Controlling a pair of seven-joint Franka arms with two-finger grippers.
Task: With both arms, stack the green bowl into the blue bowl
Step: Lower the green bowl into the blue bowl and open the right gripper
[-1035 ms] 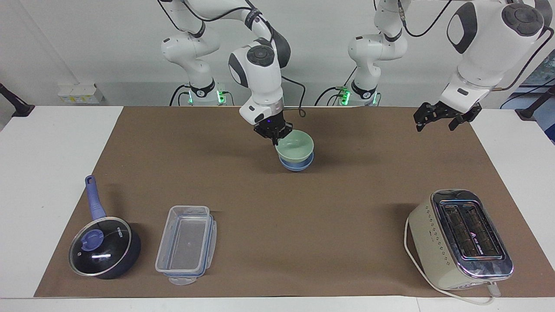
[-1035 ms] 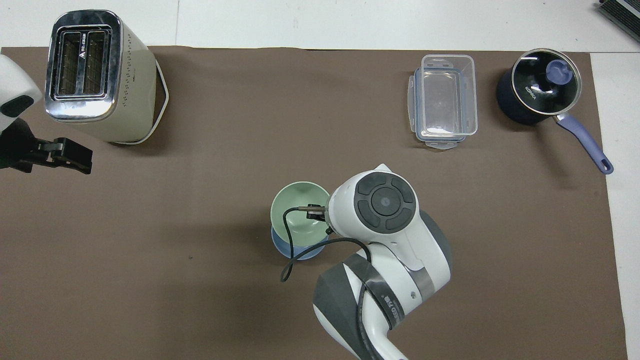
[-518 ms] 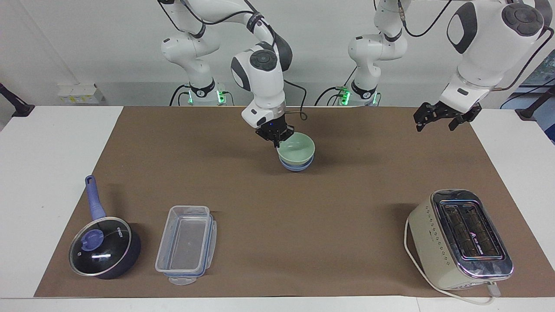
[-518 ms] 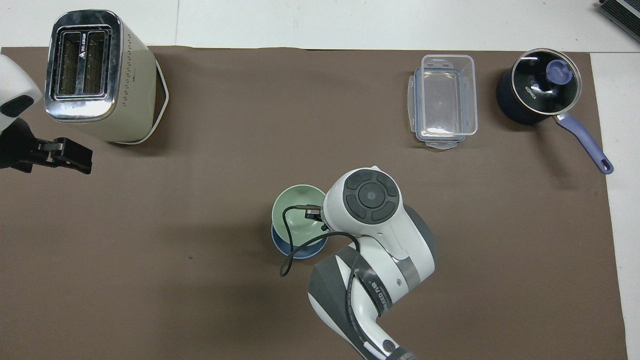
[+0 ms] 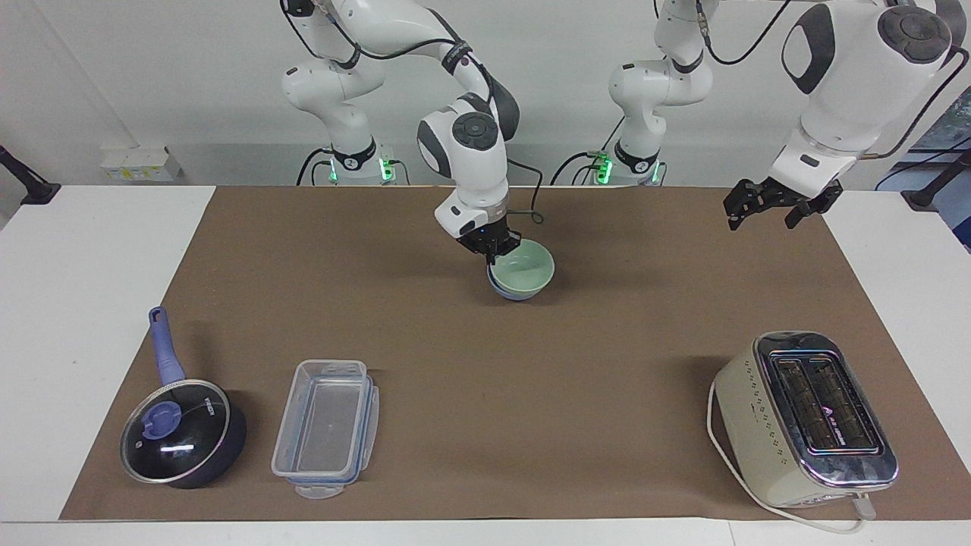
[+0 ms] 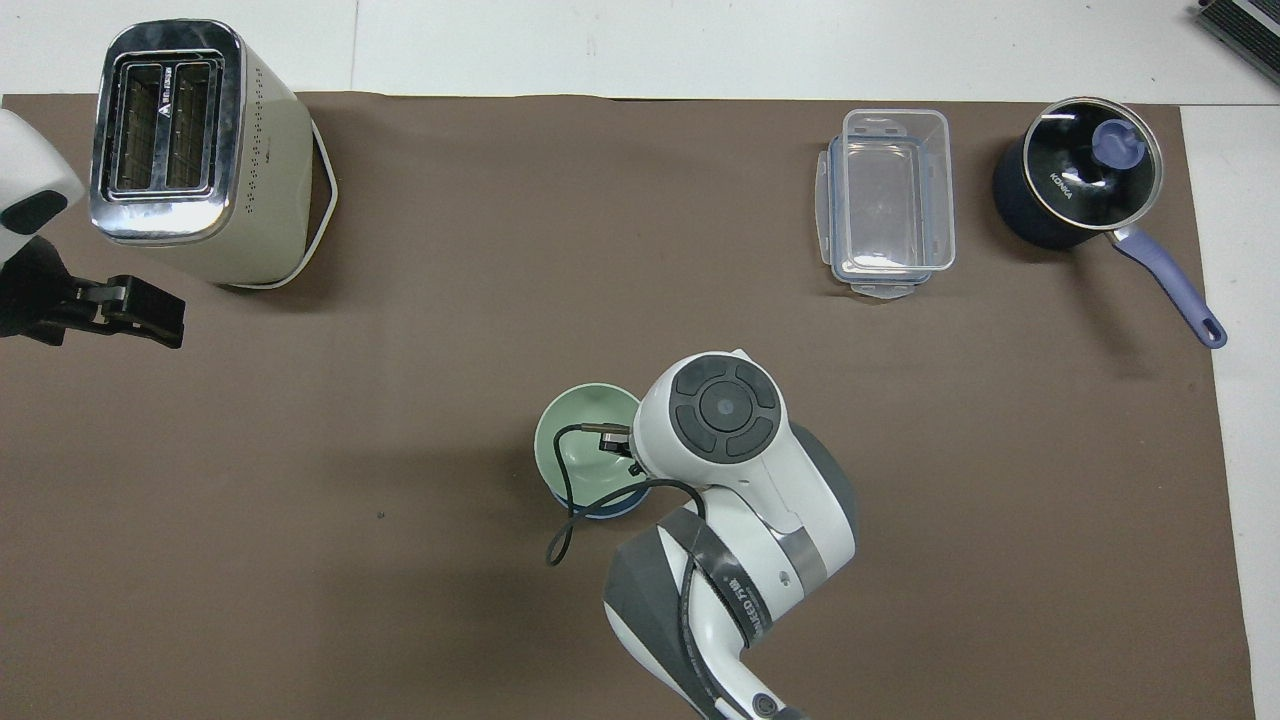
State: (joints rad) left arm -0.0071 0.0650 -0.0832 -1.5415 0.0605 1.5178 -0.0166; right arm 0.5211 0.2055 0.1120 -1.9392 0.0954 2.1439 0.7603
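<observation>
You have the green bowl [image 5: 522, 271] coming down into the blue bowl [image 5: 504, 293] mid-mat, the right gripper [image 5: 494, 254] clamped on its rim, so only seating and release remain; the left gripper [image 5: 766, 210] waits with fingers apart.

Support: a white table [image 5: 83, 318] with a brown mat [image 5: 531, 364] spread over most of it.
Robots' side, middle: blue bowl [image 5: 502, 291] (only its lower edge shows).
Far edge, right arm's end: dark saucepan [image 5: 186, 434], with a clear container [image 5: 326, 428] beside it.
Far edge, left arm's end: cream toaster [image 5: 804, 421], its cord on the mat.
</observation>
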